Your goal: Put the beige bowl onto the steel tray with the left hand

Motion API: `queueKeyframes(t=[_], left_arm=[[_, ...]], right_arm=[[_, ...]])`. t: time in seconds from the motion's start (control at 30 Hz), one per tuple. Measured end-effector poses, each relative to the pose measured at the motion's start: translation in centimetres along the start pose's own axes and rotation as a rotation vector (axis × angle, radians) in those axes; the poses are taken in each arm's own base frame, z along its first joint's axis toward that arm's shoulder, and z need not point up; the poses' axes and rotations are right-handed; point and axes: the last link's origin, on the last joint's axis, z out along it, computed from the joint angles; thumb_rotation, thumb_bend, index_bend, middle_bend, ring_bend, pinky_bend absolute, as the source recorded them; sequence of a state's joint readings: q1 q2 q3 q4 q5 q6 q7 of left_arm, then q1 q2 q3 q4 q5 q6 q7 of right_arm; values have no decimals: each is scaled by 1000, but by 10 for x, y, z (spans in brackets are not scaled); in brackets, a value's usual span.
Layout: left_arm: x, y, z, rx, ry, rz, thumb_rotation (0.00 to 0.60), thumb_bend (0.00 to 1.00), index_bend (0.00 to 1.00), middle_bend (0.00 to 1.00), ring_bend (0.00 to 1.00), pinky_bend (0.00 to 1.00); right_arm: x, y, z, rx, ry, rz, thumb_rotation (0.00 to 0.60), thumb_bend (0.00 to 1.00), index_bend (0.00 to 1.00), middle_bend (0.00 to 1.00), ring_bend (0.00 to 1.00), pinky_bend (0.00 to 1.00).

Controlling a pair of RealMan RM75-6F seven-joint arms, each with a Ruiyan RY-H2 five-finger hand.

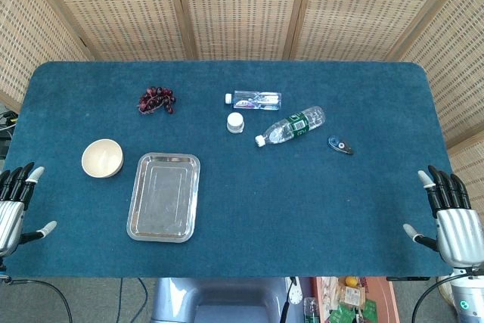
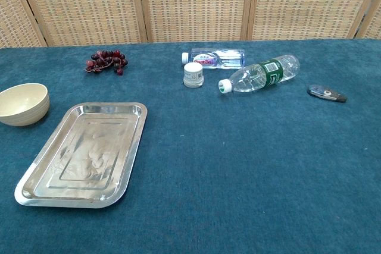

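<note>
The beige bowl (image 1: 102, 158) (image 2: 22, 103) stands upright on the blue cloth, just left of the steel tray (image 1: 164, 196) (image 2: 83, 152), which lies bare. My left hand (image 1: 15, 203) hangs at the table's near left edge, fingers spread, holding nothing, a short way below and left of the bowl. My right hand (image 1: 451, 213) sits at the near right edge, also spread and holding nothing. Neither hand shows in the chest view.
A bunch of dark red grapes (image 1: 156, 100) (image 2: 106, 61) lies behind the bowl. At mid-table are a small clear bottle (image 1: 256, 99), a white jar (image 1: 236, 122), a lying green-labelled water bottle (image 1: 291, 125) (image 2: 259, 74) and a small dark tool (image 1: 339, 144).
</note>
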State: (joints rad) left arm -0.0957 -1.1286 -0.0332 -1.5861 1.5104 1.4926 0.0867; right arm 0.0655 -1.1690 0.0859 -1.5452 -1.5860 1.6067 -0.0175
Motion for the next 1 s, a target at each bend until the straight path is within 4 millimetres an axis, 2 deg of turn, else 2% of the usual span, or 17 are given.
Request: queueKeyframes(t=[0.3,0.47,0.57,0.63,0.7,0.83,1.0], left_arm=[[-4,-1,2,16,-16,15,600,0,0,0,0,0],[-8,-2,15,3,-30,29,600,0,27,0,0,0],[-14,-2,32,-19,-52,46,600,8,182,0,0,0],[-20,-2,47,-39,-69,63,600,46,373,0,0,0],[-26,-3,62,-53,-84,84,600,91,491,0,0,0],[-43,-2,97,-74,-129,142,600,155,571,0,0,0],[-64,7,127,-78,-158,167,600,218,578,0,0,0]], right_arm=[[0,0,1,-2,3,1,600,0,12,0,0,0],[-1,-1,2,-1,-5,-1,600,0,12,0,0,0],[-3,-3,2,1,-11,-10,600,0,12,0,0,0],[-4,-3,3,0,-18,-16,600,0,12,0,0,0],[-6,-3,4,-6,-28,-16,600,0,12,0,0,0],[-8,-2,7,-17,-40,-12,600,0,12,0,0,0],[-10,0,9,-24,-51,-7,600,0,12,0,0,0]])
